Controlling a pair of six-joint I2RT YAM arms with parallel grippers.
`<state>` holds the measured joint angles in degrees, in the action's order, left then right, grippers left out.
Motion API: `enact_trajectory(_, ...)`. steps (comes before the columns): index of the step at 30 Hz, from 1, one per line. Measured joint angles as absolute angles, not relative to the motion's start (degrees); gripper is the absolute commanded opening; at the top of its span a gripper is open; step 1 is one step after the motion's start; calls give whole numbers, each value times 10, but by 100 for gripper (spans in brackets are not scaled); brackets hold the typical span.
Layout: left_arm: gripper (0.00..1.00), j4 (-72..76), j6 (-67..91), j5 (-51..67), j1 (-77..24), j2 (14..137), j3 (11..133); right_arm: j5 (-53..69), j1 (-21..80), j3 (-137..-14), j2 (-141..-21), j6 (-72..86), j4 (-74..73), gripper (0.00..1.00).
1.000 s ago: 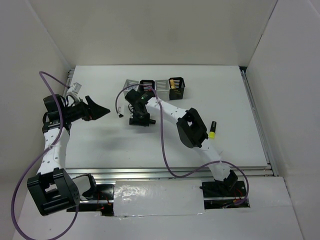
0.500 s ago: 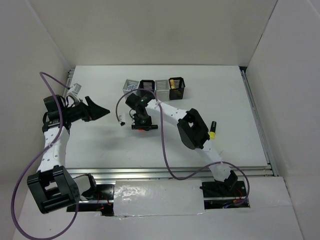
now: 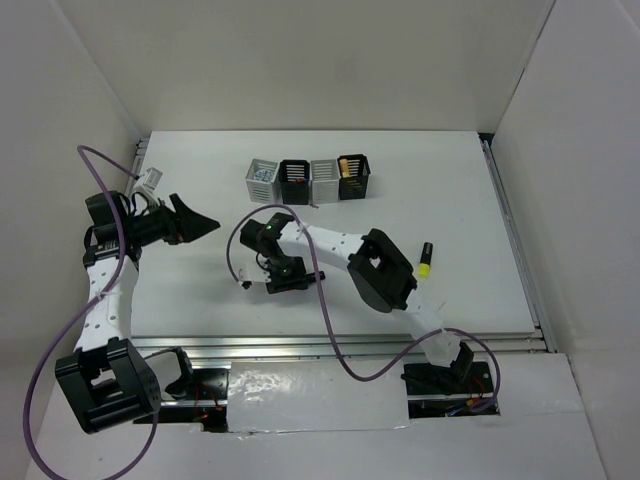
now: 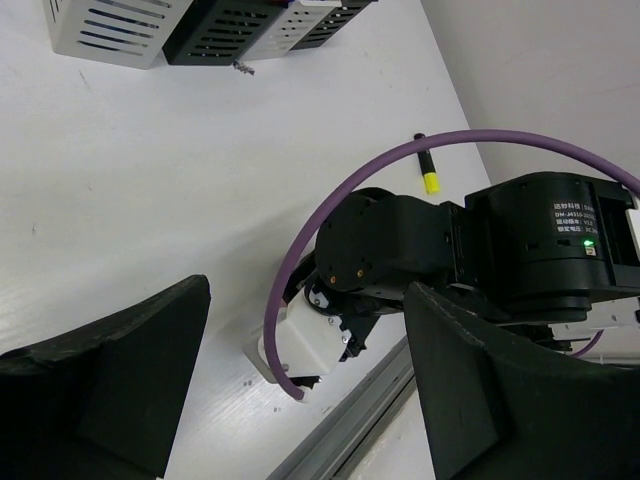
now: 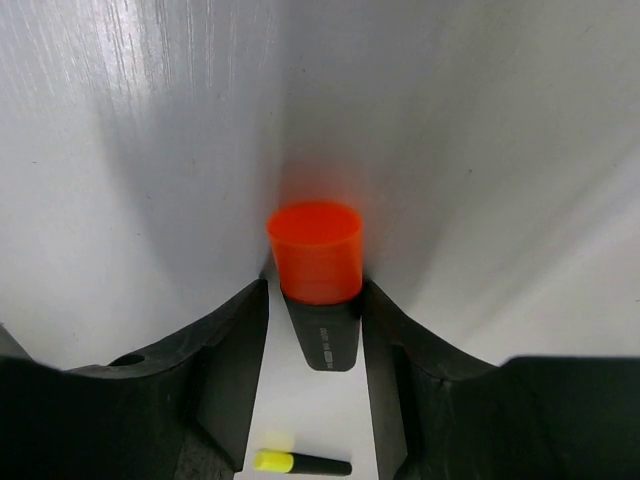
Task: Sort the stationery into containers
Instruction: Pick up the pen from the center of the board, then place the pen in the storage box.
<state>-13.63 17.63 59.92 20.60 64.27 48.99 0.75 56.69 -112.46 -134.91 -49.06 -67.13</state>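
Here, near the front of the bench [image 3: 470,300], the right fingers [image 5: 225,350] pinch the orange-black highlighter [image 5: 315,255] by its black barrel, orange cap facing the surface. The yellow-black highlighter [image 3: 425,258] lies well apart to the right. At the left side, the left fingers [image 4: 120,370] hang spread wide, holding nothing. Farthest back stands the row of four cups [image 3: 307,178].

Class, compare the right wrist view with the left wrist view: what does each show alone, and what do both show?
Only the right wrist view shows the orange-black highlighter, gripped by the right hand. Only the left wrist view shows the row of slatted cups, the right arm with its purple cable, and the open left hand. Both show the yellow-black highlighter lying on the white table.
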Motion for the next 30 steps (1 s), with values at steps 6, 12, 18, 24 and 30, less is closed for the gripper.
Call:
enact_trajectory(6,90,-138,175,599,208,643,490,-10,575,-1126,-1351,-477,-671,40)
enact_trajectory(12,90,-137,178,599,209,643,490,-11,576,-1120,-1346,-464,-665,0)
enact_trajectory(18,90,-114,197,599,209,632,483,23,554,-1124,-1331,-426,-655,0)
enact_trajectory(24,90,-73,228,599,209,621,477,76,460,-1147,-1244,-331,-586,0)
enact_trajectory(30,91,0,284,598,208,619,438,100,295,-1127,-1091,-148,-374,0)
